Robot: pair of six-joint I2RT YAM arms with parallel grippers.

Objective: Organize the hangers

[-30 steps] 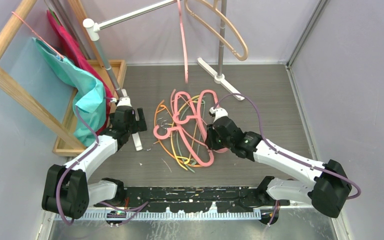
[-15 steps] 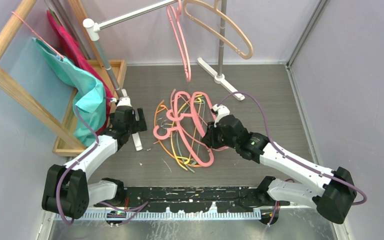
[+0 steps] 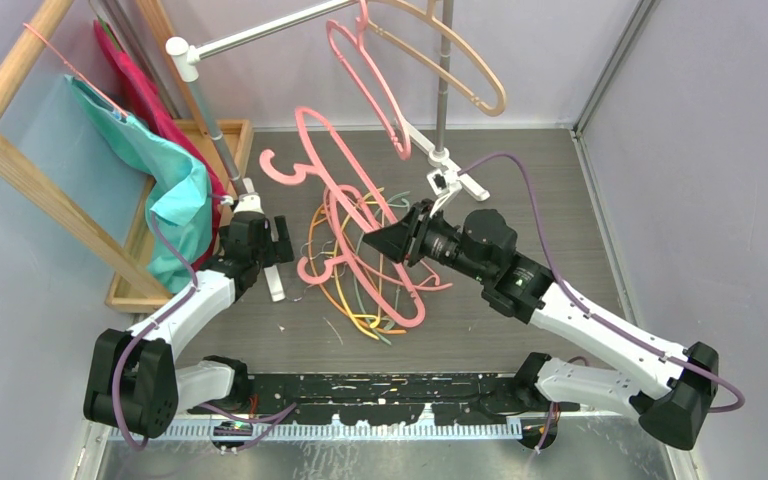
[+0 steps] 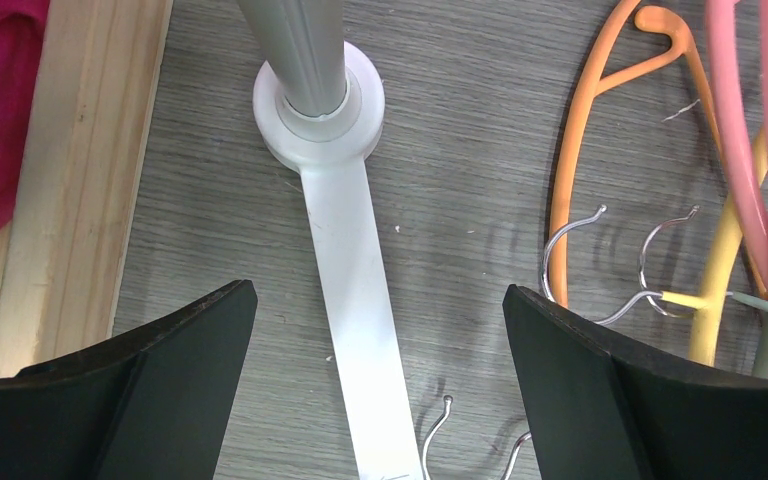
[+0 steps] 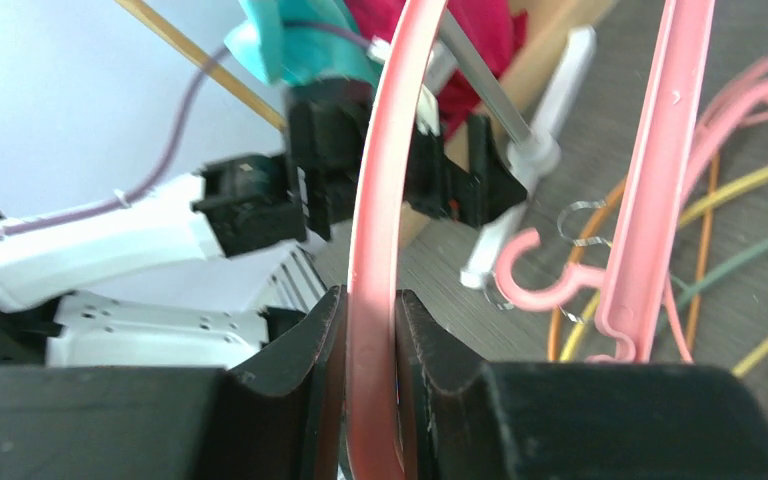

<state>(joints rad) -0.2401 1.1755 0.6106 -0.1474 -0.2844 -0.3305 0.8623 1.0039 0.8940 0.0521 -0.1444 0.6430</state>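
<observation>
My right gripper [image 3: 375, 243] is shut on the arm of a thick pink hanger [image 3: 322, 150] and holds it raised and tilted over the pile, hook [image 3: 278, 166] to the far left. In the right wrist view the pink bar [image 5: 372, 200] is clamped between the jaws of that gripper [image 5: 370, 310]. Several thin orange, yellow, grey-green and pink hangers lie tangled on the floor [image 3: 365, 295]. A pink hanger [image 3: 365, 70] and a beige one [image 3: 460, 62] hang on the silver rail [image 3: 260, 33]. My left gripper [image 3: 260, 240] is open and empty over the rack's white foot [image 4: 345, 220], left of an orange hanger [image 4: 570, 180].
A wooden frame [image 3: 30, 180] with teal cloth [image 3: 175, 185] and a wooden tray [image 3: 230, 135] stand at the left. The rack's upright post [image 3: 443, 80] and its white foot [image 3: 440, 155] stand behind the pile. Grey walls close in both sides.
My right gripper has risen and swung left, lifting the thick pink hanger out of the pile. The hangers on the rail have swung. The left arm has not moved.
</observation>
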